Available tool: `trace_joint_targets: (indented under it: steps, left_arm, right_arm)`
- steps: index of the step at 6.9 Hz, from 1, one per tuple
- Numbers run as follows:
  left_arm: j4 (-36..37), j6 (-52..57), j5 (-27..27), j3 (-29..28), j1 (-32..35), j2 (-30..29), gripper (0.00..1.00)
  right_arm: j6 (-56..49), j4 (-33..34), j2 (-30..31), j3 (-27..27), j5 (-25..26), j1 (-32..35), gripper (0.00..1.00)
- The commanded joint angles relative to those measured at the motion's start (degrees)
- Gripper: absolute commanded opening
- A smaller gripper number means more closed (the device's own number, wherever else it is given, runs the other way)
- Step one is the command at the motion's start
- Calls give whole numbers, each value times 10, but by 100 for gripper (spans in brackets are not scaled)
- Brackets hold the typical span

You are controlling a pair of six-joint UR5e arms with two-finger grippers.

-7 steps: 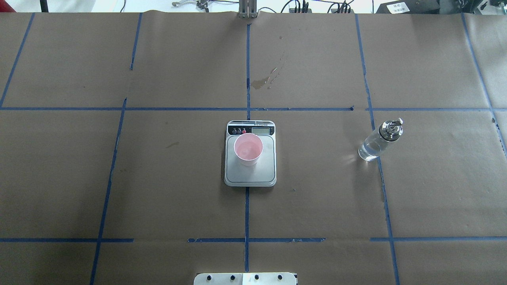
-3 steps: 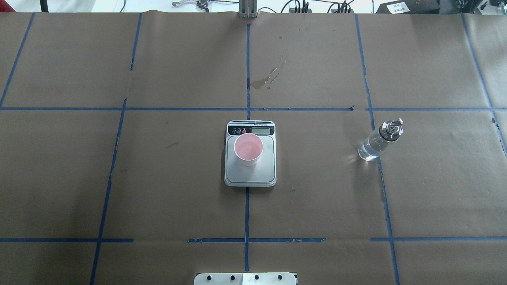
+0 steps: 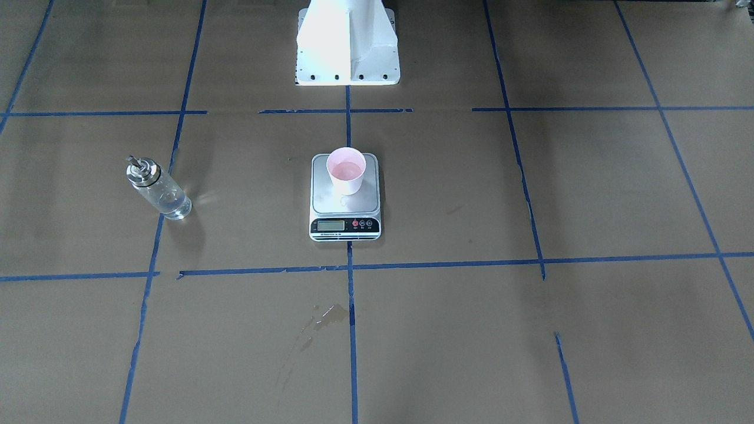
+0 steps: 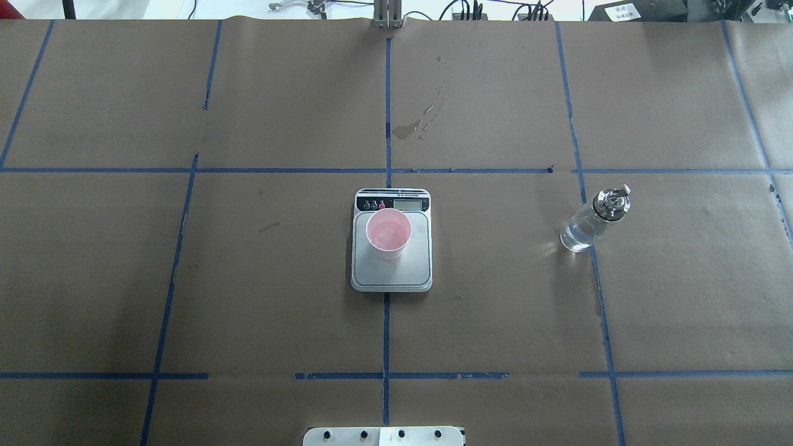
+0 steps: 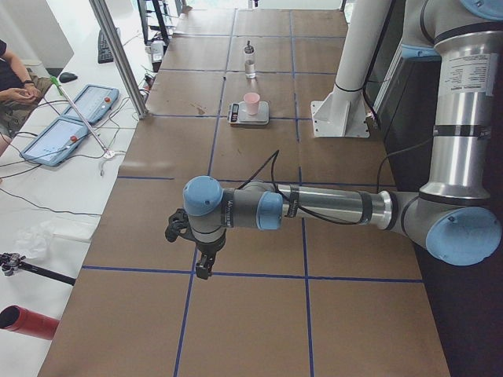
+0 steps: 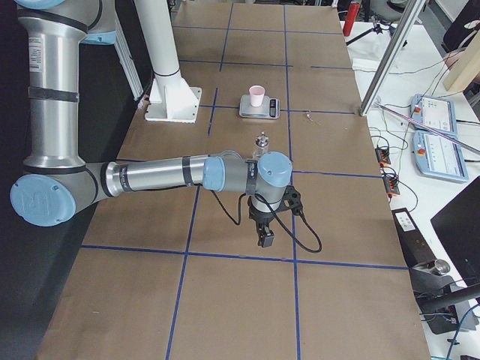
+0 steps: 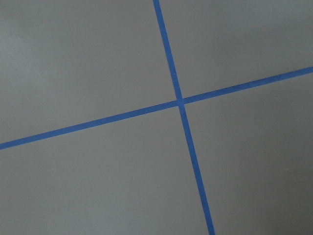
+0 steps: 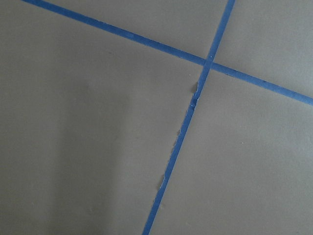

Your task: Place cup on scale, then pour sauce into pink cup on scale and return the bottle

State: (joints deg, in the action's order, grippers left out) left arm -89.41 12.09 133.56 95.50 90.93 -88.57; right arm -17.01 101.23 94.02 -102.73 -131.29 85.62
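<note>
The pink cup (image 4: 388,233) stands upright on the scale (image 4: 416,267), at the table's middle. A faint level inside the cup (image 3: 346,171) looks like liquid. The bottle (image 4: 588,220) stands alone on the paper to the right, with clear sauce (image 4: 576,238) in its lower part and its silver spout on top. Nothing touches it. My left gripper (image 5: 203,263) hangs over bare paper far from the scale, seen only in the left side view. My right gripper (image 6: 266,238) hangs likewise, well to the right of the bottle (image 6: 262,142). I cannot tell whether either is open or shut.
Brown paper with a blue tape grid covers the table. A dried stain (image 4: 409,129) lies beyond the scale. The white robot base (image 3: 347,47) stands at the near edge. A person (image 5: 16,78) and tablets (image 5: 78,118) are beside the table's far side.
</note>
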Motion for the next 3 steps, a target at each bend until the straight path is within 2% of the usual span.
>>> trace_joint_targets:
  steps: [1,2,3]
  left_arm:
    - [-3,-8,20,27,-1,23,100]
    - [-2,-9,21,29,-1,23,100]
    - [7,-9,20,39,-1,22,100]
  right_arm:
    - [31,-1,7,-1,-2,-13,100]
    - [27,-2,10,-2,-3,-13,100]
    - [15,-35,22,-1,-2,-13,100]
